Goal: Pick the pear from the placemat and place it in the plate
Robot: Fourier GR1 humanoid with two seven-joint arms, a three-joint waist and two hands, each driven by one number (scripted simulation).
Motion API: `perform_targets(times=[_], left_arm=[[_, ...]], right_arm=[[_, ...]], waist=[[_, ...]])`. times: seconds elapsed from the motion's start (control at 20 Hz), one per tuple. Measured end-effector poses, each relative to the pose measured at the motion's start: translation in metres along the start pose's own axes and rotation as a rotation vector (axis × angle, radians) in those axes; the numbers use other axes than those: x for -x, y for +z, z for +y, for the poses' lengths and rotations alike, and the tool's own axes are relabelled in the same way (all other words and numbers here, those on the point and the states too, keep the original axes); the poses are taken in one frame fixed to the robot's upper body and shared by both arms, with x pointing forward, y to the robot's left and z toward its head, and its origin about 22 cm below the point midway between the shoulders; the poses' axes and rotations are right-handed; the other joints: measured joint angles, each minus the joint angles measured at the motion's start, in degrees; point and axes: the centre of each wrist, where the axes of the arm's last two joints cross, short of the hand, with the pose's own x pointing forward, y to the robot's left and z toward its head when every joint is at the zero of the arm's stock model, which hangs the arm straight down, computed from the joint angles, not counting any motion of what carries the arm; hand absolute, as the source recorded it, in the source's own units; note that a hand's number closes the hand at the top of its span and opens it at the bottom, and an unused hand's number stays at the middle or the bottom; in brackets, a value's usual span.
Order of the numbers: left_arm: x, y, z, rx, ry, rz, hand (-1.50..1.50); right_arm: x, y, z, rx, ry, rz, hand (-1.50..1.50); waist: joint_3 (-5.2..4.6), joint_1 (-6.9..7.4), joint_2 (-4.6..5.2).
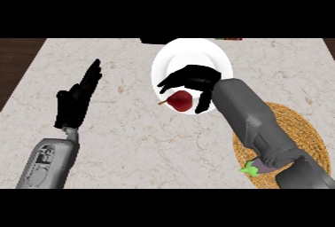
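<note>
Marble-look surface (131,133): pale, veined stone pattern; it carries everything, with a dark wood strip showing at the far left edge.
Woven placemat (294,128): straw-coloured round mat at the right, partly under the right forearm; the pear no longer lies on it. A small eggplant (256,167) with a green cap sits at its near edge.
White plate (189,55): at the far middle of the surface, just beside the placemat, so the carry is a short one.
Right hand (193,80): over the plate, fingers open and spread around the pear, not gripping it; whether it has already set it down cannot be told.
Left hand (77,95): resting at the left, fingers straight, holding nothing.
Pear (181,101): dark red, at the plate's near rim under the right hand; whether it touches the plate cannot be told. Its long axis lies roughly sideways, stem pointing left.
</note>
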Motion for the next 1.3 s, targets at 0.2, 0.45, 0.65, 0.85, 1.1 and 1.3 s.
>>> perform_targets(times=[0.2,0.45,0.65,0.85,1.1,1.3], left_arm=[[0.001,0.002,0.0,0.001,-0.003,-0.004,0.0],[0.004,0.003,0.0,-0.001,0.002,-0.006,0.0],[0.003,0.004,-0.001,0.005,-0.001,-0.01,0.0],[-0.002,0.001,-0.004,0.012,0.0,-0.02,0.0],[-0.007,0.0,-0.008,0.031,-0.002,-0.037,0.0],[-0.012,-0.001,-0.012,0.046,0.0,-0.056,0.0]], right_arm=[[0.002,0.004,0.001,0.046,-0.134,-0.013,-1.5],[0.01,0.017,-0.026,0.202,-0.28,0.023,-1.5],[0.017,0.039,-0.06,0.333,-0.362,0.079,-1.5],[0.024,0.071,-0.09,0.438,-0.406,0.133,-1.5],[0.028,0.109,-0.119,0.494,-0.417,0.194,-1.5],[0.028,0.129,-0.133,0.51,-0.41,0.227,-1.5]], waist=[[0.02,0.11,0.04],[0.02,-0.07,0.06],[0.03,0.16,0.2],[0.07,0.85,0.73],[0.15,2.33,1.49],[0.23,3.42,2.13]])
